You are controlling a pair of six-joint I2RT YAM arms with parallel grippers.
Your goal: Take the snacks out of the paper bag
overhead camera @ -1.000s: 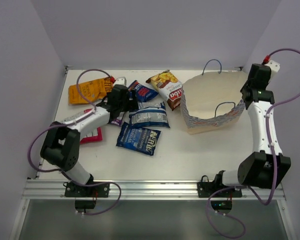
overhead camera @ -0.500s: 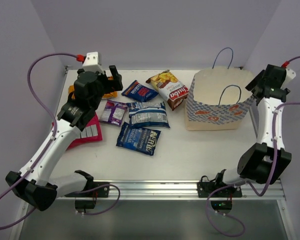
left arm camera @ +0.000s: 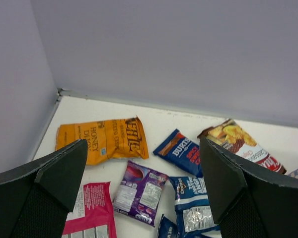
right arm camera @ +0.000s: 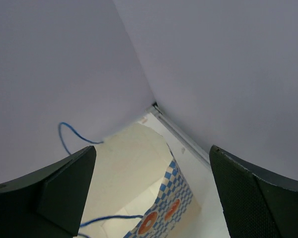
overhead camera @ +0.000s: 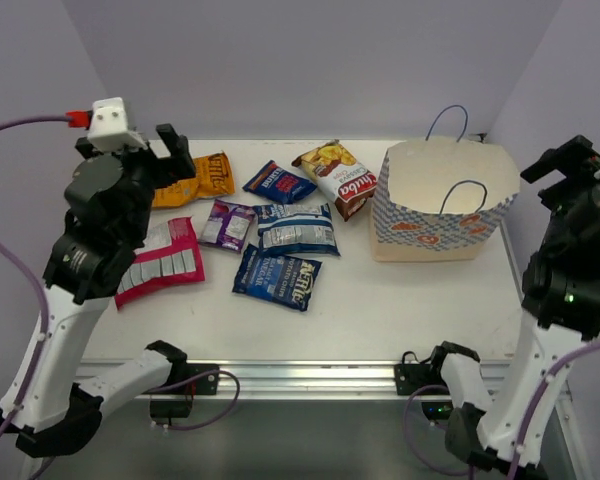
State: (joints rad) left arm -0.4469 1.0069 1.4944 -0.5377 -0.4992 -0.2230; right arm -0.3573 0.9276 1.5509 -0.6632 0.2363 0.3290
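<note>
Tan paper bag (overhead camera: 435, 205) is stood upright at two o'clock on the table (overhead camera: 380, 300); snacks (overhead camera: 296, 230) are spread around eleven o'clock. Left gripper (left arm camera: 142, 144) and right gripper (right arm camera: 152, 148) are seen raised, fingers wide apart, empty.

I read "HONEY" and "KETTLE" on the orange packet (left arm camera: 102, 144), "BURTS" on the small dark blue packet (left arm camera: 181, 151) and "Kettle" on the larger dark blue packet (overhead camera: 277, 277). I can't read the chip bag's (left arm camera: 243, 146) red logo.

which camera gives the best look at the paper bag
Top external: the paper bag stands there whole and upright, both handles and open mouth visible. The right wrist view catches only part of it from above; the left wrist view shows just a checkered corner at its right edge.
</note>
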